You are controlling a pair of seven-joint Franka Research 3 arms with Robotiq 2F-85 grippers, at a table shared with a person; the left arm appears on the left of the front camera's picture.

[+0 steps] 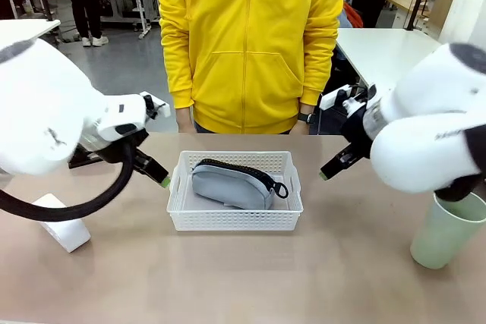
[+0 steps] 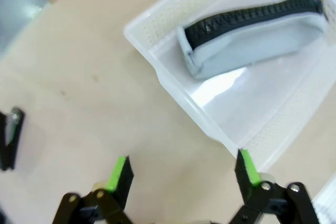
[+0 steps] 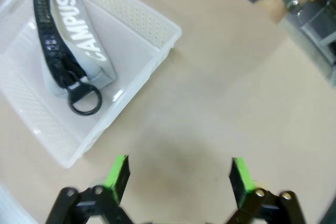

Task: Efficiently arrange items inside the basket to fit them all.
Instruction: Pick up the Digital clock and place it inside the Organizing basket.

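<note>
Bare counter is being left open in front — one white box at its left, one green cup at its right. One grey pouch is lying inside the one basket; left fingers and right fingers are being held spread, empty, beside its short ends.

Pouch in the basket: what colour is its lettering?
White, on the grey pouch; clearest in the right wrist view.

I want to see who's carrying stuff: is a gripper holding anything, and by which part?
Nothing is held. The left gripper and right gripper are both open and empty; the pouch lies in the basket.
</note>
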